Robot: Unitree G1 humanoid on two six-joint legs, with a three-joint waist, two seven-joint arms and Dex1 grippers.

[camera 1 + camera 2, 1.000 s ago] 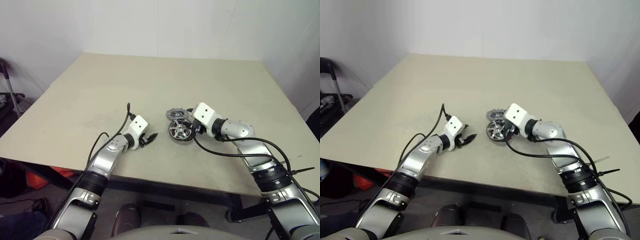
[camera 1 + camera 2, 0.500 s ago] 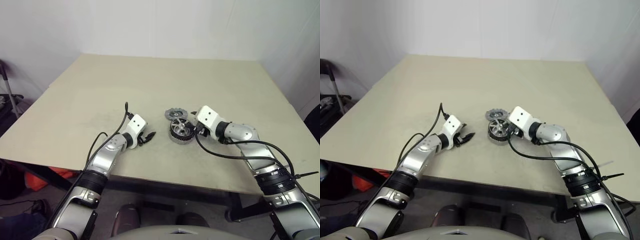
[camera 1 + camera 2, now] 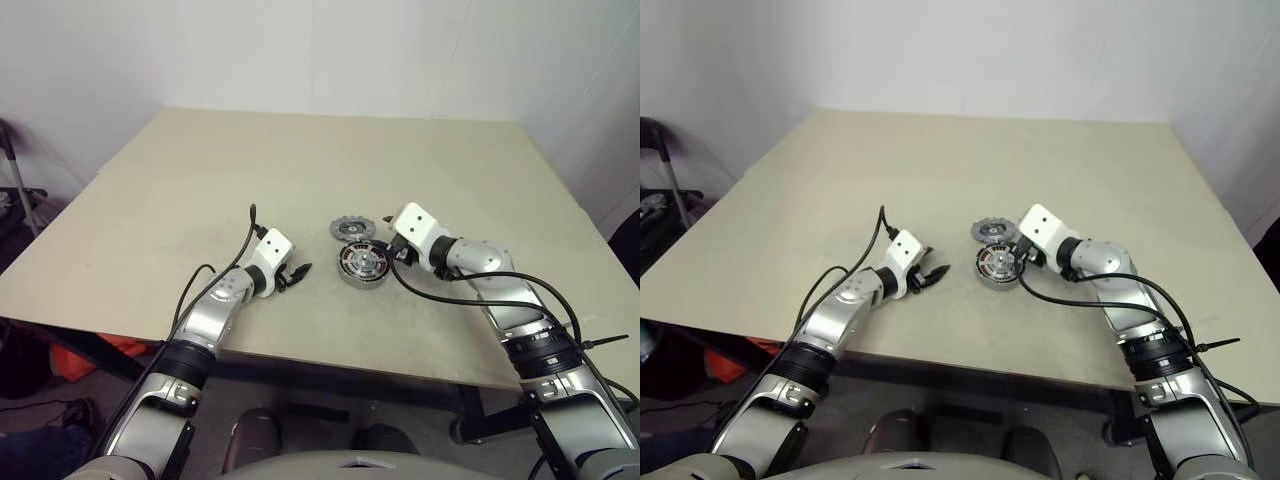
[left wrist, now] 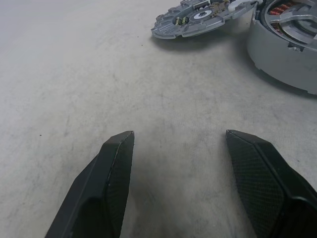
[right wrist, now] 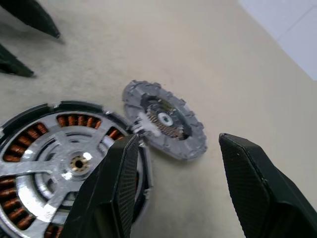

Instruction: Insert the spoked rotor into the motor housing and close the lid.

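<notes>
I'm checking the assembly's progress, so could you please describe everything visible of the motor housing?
The motor housing is a round silver metal disc lying flat on the beige table, open side up. Copper-coloured coils ring its inside, and a silver spoked piece with a small central hub sits over them. Its outer wall looks plain grey metal. A smaller grey toothed disc lies just behind it, at or near its rim. The right end effector hangs open beside it, not gripping it.
</notes>
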